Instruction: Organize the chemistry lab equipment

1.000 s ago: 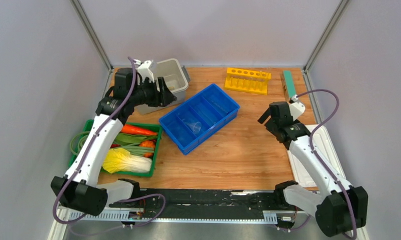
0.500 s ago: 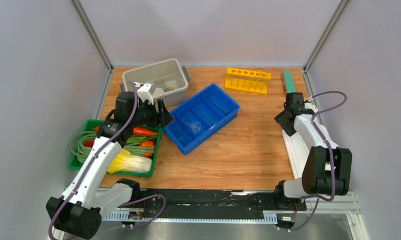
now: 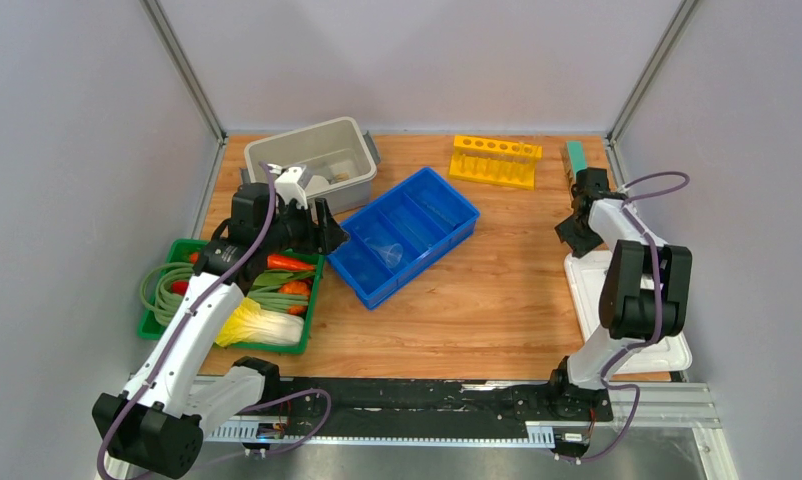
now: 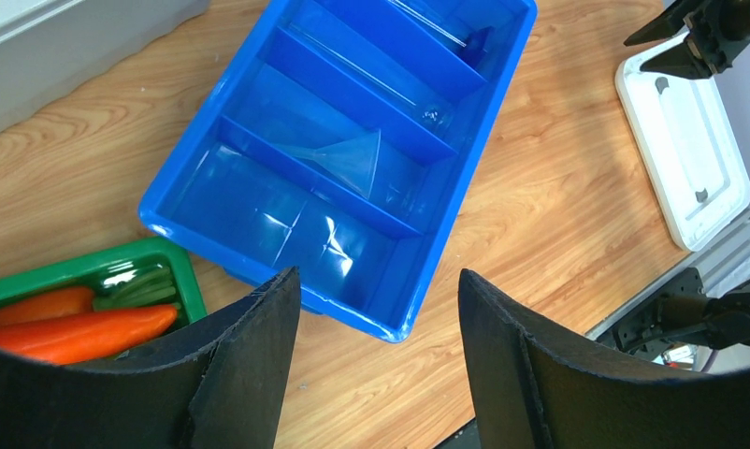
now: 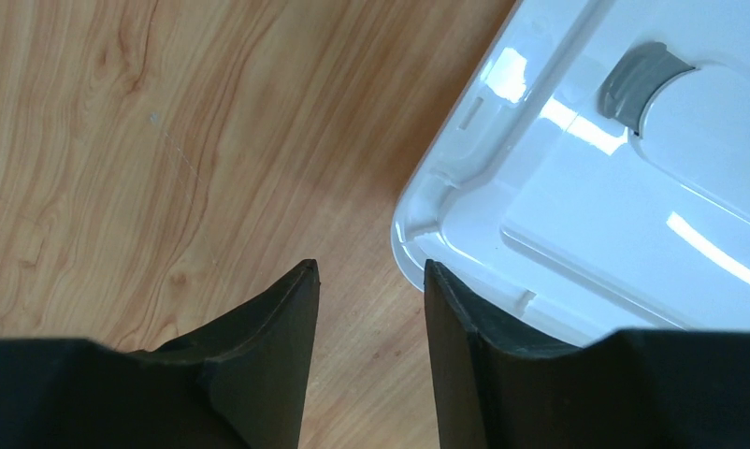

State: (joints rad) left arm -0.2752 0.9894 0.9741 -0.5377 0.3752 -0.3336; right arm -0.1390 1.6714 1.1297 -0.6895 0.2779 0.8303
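We note: right claw (image 5: 371,267) swung to 3 o'clock of table (image 3: 497,300), fingers narrower but apart, empty, beside corner of white lid (image 5: 586,187). Also left claw (image 4: 379,276) pulled back from grey bin (image 3: 302,134), open, empty, at 9 o'clock of blue tray (image 4: 443,234). Clear funnel (image 4: 353,159) in tray's middle section. We judge next pick pending.

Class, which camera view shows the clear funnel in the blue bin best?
Left wrist: the clear funnel lies large, cone and stem distinct, in a middle compartment of the blue bin. Top external shows it small and faint. Right wrist does not show it.
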